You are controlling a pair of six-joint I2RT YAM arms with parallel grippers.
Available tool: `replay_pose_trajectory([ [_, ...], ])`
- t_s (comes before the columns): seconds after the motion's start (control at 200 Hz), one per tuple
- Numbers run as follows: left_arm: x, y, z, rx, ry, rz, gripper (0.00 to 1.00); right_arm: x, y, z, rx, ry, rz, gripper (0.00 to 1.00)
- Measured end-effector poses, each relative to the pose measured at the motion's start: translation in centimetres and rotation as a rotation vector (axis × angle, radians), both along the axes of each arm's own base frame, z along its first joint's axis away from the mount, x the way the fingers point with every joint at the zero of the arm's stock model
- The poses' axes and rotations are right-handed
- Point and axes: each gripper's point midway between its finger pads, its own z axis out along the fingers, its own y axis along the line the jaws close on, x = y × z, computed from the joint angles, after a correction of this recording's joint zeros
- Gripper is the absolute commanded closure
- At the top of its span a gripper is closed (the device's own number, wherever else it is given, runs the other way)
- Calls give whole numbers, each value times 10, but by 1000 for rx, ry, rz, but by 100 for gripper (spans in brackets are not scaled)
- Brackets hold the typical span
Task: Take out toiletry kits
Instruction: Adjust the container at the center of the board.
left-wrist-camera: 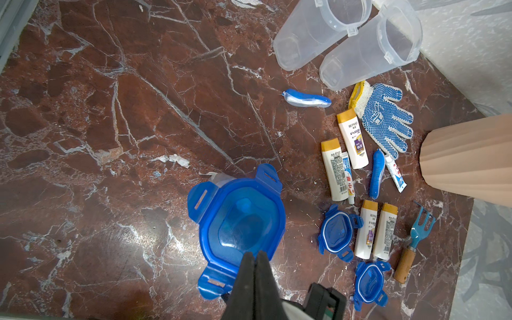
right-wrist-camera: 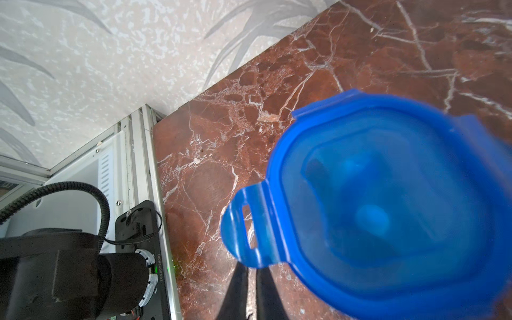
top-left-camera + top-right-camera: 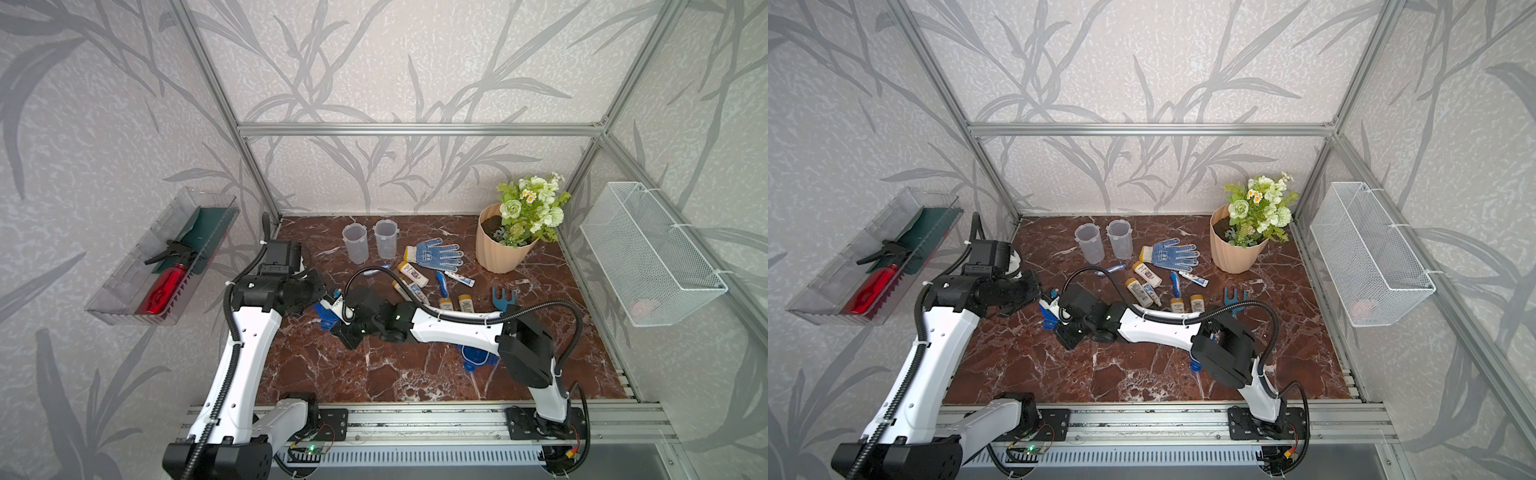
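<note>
A clear cup with a blue lid point(image 1: 238, 221) stands at the left of the marble floor, between both arms point(image 3: 322, 311). My left gripper point(image 1: 255, 255) is shut, its tips over the lid's rim. My right gripper point(image 2: 251, 266) is shut to a slit, its tips hidden under one lid tab point(image 2: 246, 230); nothing shows between its fingers. Laid out further right are white gold-capped bottles point(image 3: 413, 274), a toothbrush point(image 3: 441, 284) and a toothpaste tube point(image 3: 459, 278). The inside of the lidded cup is hidden.
Two empty clear cups point(image 3: 354, 243) stand at the back. Two loose blue lids point(image 1: 336, 230) lie near the bottles. A dotted glove point(image 3: 436, 252), a blue hand rake point(image 3: 503, 299) and a flower pot point(image 3: 503, 245) sit right. A wire basket point(image 3: 652, 253) and a tray point(image 3: 162, 257) hang on the walls.
</note>
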Motion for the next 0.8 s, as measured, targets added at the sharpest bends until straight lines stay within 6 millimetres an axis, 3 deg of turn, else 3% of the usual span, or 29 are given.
replay_pose_trajectory([
  [0.16,0,2,0,13,-1,-1,100,-2,-4,-4,14,-1,-5,90],
  [0.335,5,-5,3,-16,-27,-26,100,0,-37,-16,9,46,-54,85],
  [0.5,12,-11,2,-46,-33,-45,100,34,-68,-13,86,148,-156,74],
  [0.66,13,-15,-18,-69,12,-58,100,76,-83,3,209,234,-228,65],
  [0.8,7,-19,-39,-91,66,-66,100,78,-79,20,305,312,-218,59],
])
